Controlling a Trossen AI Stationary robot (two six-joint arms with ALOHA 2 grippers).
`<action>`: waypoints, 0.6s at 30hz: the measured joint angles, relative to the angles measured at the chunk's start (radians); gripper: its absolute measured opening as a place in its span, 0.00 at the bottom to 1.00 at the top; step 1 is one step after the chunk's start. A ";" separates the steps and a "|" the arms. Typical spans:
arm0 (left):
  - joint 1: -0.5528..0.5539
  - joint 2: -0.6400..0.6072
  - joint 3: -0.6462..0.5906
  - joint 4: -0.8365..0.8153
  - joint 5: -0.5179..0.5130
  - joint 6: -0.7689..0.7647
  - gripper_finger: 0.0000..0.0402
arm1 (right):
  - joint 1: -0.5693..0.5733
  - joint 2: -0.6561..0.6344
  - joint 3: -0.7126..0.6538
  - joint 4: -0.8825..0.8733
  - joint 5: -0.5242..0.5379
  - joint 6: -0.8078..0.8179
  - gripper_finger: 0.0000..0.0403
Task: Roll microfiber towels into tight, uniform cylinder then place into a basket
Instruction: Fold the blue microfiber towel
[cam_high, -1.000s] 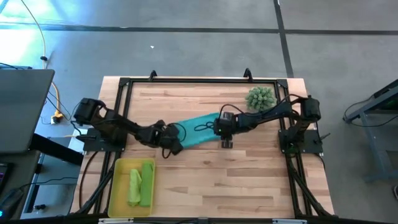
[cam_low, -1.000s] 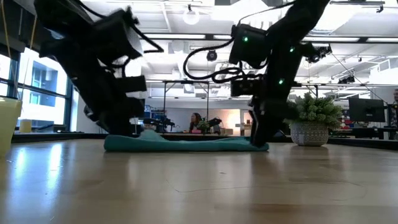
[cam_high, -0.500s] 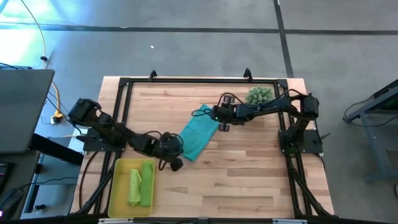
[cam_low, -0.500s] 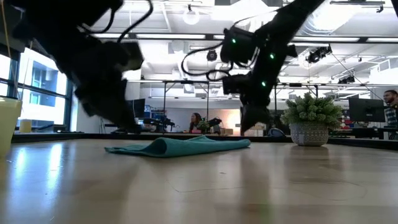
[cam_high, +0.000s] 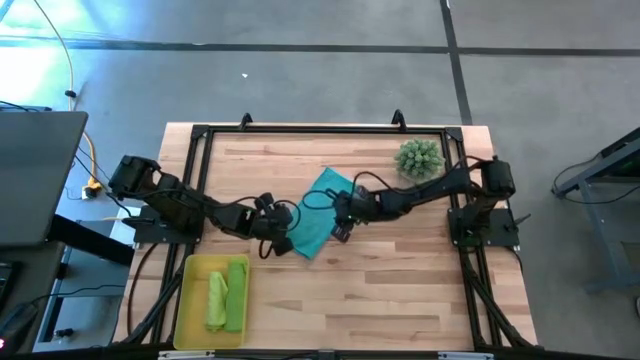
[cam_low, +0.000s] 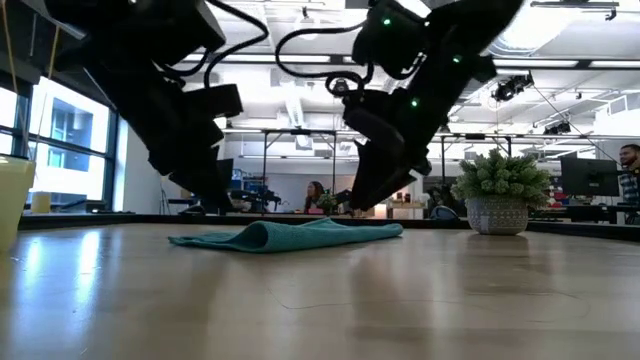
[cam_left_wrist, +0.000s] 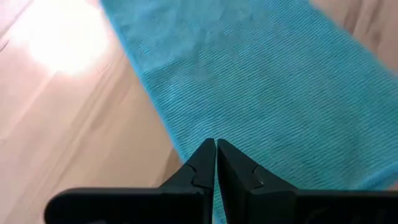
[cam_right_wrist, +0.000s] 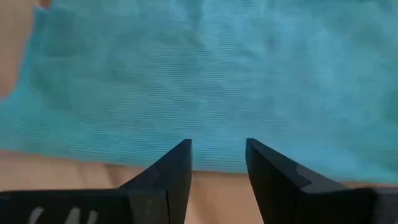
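A teal towel (cam_high: 320, 210) lies slantwise on the wooden table. It is mostly flat, with a low hump (cam_low: 262, 229) toward its left end. My left gripper (cam_high: 282, 243) is shut and hovers just above the towel's near-left edge (cam_left_wrist: 186, 134). My right gripper (cam_high: 340, 230) is open and hangs over the towel's right edge (cam_right_wrist: 186, 81). In the low view the fingertips of both (cam_low: 228, 205) (cam_low: 358, 205) end above the cloth. Two lime green towels (cam_high: 226, 295) lie rolled in the yellow basket (cam_high: 189, 300) at the near left.
A spiky green plant in a pot (cam_high: 418, 158) stands at the far right, close behind the right arm. A black rail frame (cam_high: 300, 129) runs round the table. Bare wood (cam_high: 400, 290) lies near and right of the towel.
The teal towel lay stretched flat between both grippers. It has turned to a steeper slant and now has a hump. Both grippers have risen off it. My right one swung toward the far edge, came back near and rolled its wrist. My left one drew back, then returned to the towel's near end.
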 joint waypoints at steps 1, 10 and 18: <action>0.005 0.000 0.000 -0.012 0.002 0.001 0.02 | 0.011 0.000 -0.017 0.032 0.004 0.025 0.35; -0.004 0.000 -0.028 -0.015 0.101 -0.028 0.02 | 0.052 0.000 -0.111 0.113 0.107 0.107 0.35; -0.040 0.017 -0.048 0.058 0.111 -0.044 0.02 | 0.036 0.000 -0.161 0.121 0.182 0.068 0.35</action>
